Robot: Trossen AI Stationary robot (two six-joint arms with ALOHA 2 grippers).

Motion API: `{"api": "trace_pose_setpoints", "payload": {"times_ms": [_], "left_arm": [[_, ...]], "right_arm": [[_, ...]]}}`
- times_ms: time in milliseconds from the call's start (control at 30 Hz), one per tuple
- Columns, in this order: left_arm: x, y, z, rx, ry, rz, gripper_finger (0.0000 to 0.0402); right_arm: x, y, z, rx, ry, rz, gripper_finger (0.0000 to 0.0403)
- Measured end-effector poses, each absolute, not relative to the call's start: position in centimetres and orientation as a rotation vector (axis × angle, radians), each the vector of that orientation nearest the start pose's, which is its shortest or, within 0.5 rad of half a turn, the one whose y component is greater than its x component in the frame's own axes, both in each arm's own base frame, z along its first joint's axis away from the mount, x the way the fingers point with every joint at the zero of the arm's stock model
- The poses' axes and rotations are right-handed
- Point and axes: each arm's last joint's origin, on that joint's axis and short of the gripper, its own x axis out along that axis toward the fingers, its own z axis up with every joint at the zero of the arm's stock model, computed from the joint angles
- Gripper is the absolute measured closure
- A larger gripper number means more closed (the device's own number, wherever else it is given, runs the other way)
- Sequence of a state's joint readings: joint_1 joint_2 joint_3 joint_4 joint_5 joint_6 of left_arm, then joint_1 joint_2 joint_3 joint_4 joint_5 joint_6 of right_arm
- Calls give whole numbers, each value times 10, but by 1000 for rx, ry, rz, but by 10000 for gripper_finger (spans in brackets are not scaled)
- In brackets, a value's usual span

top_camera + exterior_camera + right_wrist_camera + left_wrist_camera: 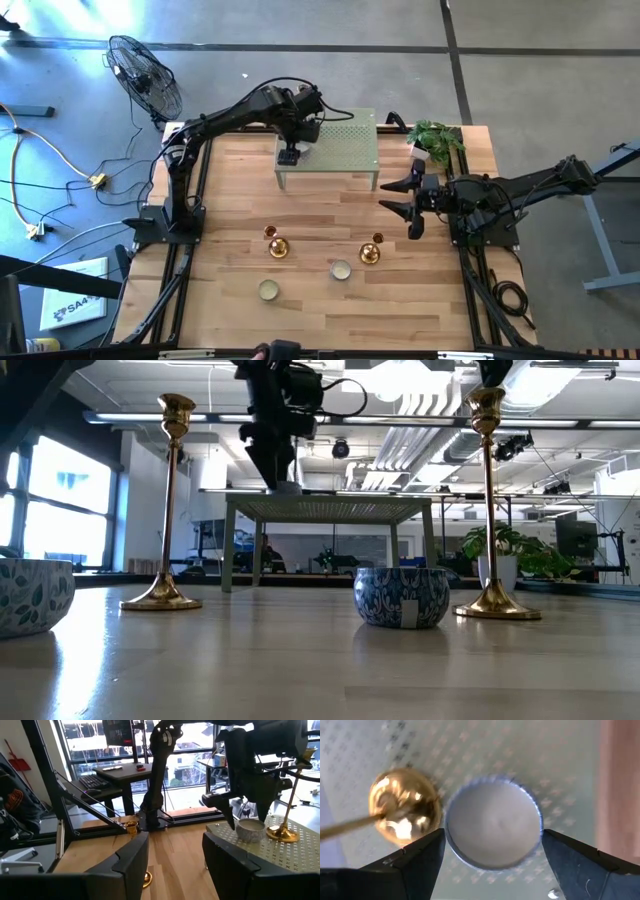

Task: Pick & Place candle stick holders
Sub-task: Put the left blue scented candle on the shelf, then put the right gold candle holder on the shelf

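Observation:
A gold candle stick holder stands by its round base on the pale green perforated stand at the table's far middle; it also shows as a candle stick holder in the right wrist view. Beside it sits a blue-rimmed white candle tin. My left gripper is open, pointing down, one finger on each side of that tin. Two more candle stick holders stand upright on the wood nearer the front. My right gripper hovers open and empty at the right. My left gripper comes from above with its fingertips close beside the candle tin's round wall, one on each side. The tin rests flat on the stand. Whether the fingers touch the wall, I cannot tell.
Two patterned candle tins sit on the wood near the front. A potted plant stands at the far right corner. A fan and cables lie on the floor beyond the table's left.

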State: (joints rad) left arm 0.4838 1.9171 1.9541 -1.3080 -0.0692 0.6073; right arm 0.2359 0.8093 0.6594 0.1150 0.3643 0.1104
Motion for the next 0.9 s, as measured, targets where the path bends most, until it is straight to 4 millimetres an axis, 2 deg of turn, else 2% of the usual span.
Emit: {"api": "trace_pose_setpoints", "payload": {"times_ms": [500, 733, 900], "left_arm": [[330, 170, 331, 238, 1399, 61, 74], [315, 165, 349, 301, 1420, 147, 74], [296, 159, 370, 324, 1431, 252, 74]], "right_arm": [[181, 33, 314, 93, 26, -125, 222], [181, 33, 314, 84, 26, -122, 222], [177, 32, 317, 72, 12, -114, 222]]}}
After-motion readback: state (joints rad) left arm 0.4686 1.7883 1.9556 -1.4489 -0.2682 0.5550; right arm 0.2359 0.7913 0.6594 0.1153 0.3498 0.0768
